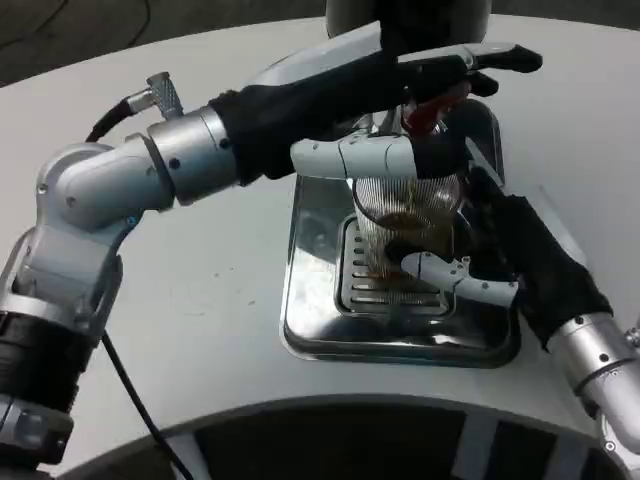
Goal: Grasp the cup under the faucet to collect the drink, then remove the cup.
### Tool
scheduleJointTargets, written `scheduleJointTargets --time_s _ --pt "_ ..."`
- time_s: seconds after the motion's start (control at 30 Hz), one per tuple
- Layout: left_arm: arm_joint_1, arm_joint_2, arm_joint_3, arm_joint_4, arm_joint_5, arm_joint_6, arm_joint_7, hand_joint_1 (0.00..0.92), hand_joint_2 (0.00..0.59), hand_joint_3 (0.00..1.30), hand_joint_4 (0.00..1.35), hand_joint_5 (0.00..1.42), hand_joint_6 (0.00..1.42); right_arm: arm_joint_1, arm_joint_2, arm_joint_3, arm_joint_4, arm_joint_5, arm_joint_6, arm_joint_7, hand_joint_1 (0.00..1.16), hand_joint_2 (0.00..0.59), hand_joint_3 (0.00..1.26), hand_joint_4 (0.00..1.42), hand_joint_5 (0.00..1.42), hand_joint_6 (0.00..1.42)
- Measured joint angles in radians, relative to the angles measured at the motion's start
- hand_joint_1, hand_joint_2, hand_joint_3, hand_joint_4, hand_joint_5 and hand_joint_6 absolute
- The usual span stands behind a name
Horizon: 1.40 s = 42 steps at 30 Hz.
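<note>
A clear ribbed cup (405,210) with brown drink in its bottom is held above the grate of the silver drip tray (310,330), under the faucet. My right hand (478,255) comes in from the lower right and grips the cup, with a white finger (462,278) across its base. My left hand (410,95) reaches from the left over the cup's top. Its dark fingers (490,62) lie over the reddish faucet lever (425,118) and its white thumb (360,158) sits below, so the lever is held between them. The spout itself is hidden by the left hand.
The dispenser body (410,12) rises at the top edge behind the tray. White tabletop (210,290) lies to the left of the tray, and the table's curved front edge (300,408) runs just below it. A black cable (130,400) hangs beside my left arm.
</note>
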Motion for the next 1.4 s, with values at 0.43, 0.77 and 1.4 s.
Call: scheduleJointTargets --time_s 0.43,0.77,1.4 --pt "-0.012 0.000 -0.012 0.023 0.000 -0.013 0.000 0.000 0.026 0.13 0.04 0.11 0.09 -0.009 0.012 0.008 0.017 0.005 -0.011 -0.004 0.77 0.212 0.02 0.04 0.10 0.00" --pt "-0.012 0.000 -0.016 0.025 0.000 -0.017 0.000 0.000 0.026 0.13 0.04 0.11 0.09 -0.009 0.032 0.021 0.017 0.005 -0.018 -0.014 0.77 0.212 0.06 0.08 0.13 0.00" --pt "-0.012 0.001 -0.019 0.016 0.008 -0.017 0.000 0.000 0.026 0.13 0.05 0.11 0.09 -0.007 0.045 0.035 0.017 -0.001 -0.020 -0.044 0.75 0.217 0.09 0.11 0.16 0.00"
